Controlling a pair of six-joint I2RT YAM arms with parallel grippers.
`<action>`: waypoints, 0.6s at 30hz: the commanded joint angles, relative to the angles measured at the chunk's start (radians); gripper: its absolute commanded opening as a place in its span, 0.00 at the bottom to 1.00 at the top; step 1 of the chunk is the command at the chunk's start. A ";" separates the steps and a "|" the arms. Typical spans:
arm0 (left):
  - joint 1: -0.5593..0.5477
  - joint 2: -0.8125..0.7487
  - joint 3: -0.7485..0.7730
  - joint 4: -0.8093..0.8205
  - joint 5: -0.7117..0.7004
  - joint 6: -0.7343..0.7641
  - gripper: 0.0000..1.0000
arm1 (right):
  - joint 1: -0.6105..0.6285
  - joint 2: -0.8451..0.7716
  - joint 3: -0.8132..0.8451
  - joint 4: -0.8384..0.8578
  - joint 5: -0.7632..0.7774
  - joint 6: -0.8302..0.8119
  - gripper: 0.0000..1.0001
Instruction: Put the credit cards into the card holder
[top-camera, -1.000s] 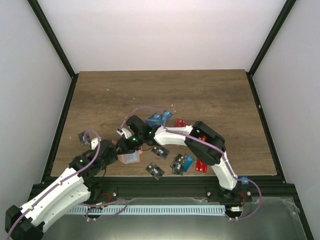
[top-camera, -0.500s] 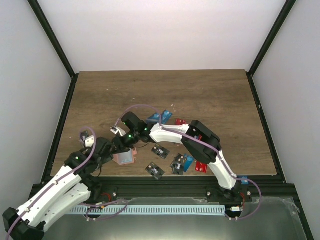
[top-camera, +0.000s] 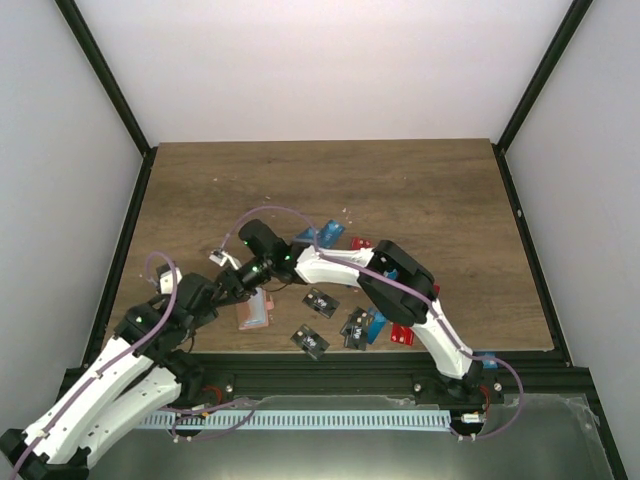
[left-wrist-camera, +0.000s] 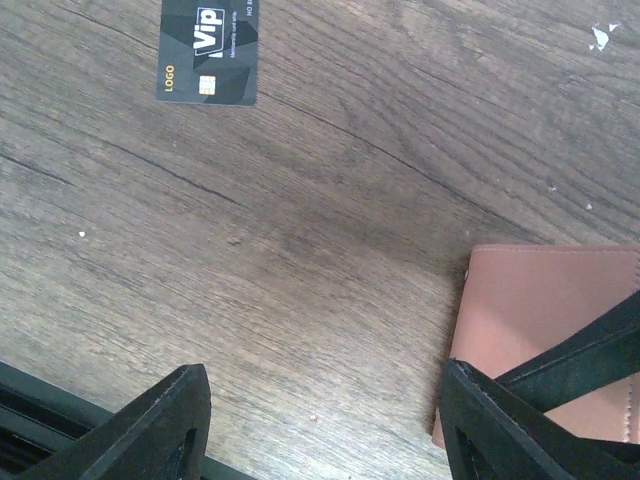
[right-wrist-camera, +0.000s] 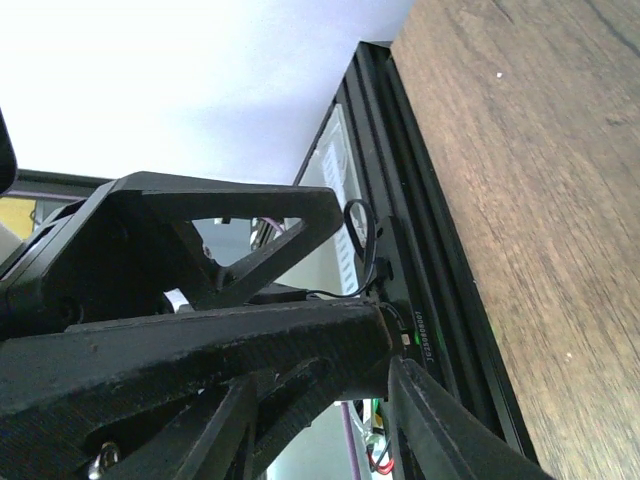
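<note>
The tan card holder lies flat on the wood near the front edge. In the left wrist view the card holder is at the right, and one of my fingers overlaps its left edge. My left gripper is open over bare wood just left of it. My right gripper reaches across to the same spot with jaws partly apart. The left gripper's black finger crosses close in front of it, and no card shows there. Credit cards lie loose: black ones, blue, red.
More cards cluster at the front right, black next to blue, and a red one lies further back. The black table frame runs along the near edge, close under both grippers.
My left arm has risen and moved slightly left, and the right gripper has followed it left. The card holder has shifted slightly left and now lies flat, apart from the left jaws.
</note>
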 joint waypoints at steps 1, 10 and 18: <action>-0.051 -0.069 0.057 0.359 0.257 0.037 0.64 | -0.016 0.204 -0.042 -0.024 0.374 0.017 0.37; -0.051 -0.121 -0.064 0.411 0.274 0.017 0.57 | -0.033 0.048 -0.106 -0.082 0.470 -0.057 0.36; -0.053 0.001 -0.200 0.569 0.340 -0.019 0.52 | -0.062 -0.181 -0.277 -0.200 0.620 -0.116 0.39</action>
